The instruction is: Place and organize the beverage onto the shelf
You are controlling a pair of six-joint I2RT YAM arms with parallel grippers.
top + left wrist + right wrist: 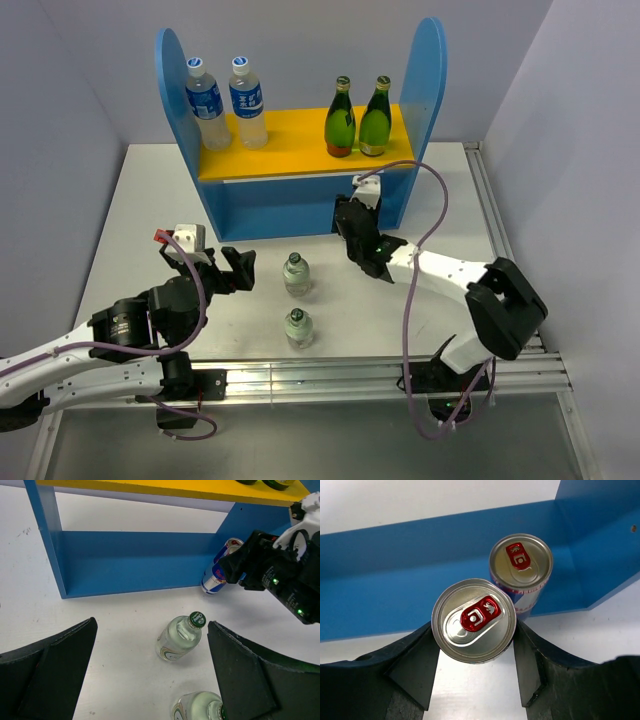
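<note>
Two clear plastic water bottles with blue labels (pixel 207 105) stand at the left of the yellow upper board of the large blue two-tier shelf (pixel 428 80). The left tool (pixel 242 272) gapes wide and empty, facing two small clear green-capped bottles (pixel 296 274) on the white desk (pixel 150 200). Two green glass bottles (pixel 340 118) stand on the board's right, like with like. The right tool (pixel 476 645) clamps one silver-topped can (pixel 470 615) beside a second can (pixel 521 562) in the lower tier's right corner, probably to pair them.

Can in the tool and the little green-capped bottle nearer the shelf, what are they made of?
The can: most likely aluminium, shiny; its silvery lid gleams and has a red pull tab. The bottle: clear and glossy, glass or plastic, I cannot tell which; you can see right through it.
</note>
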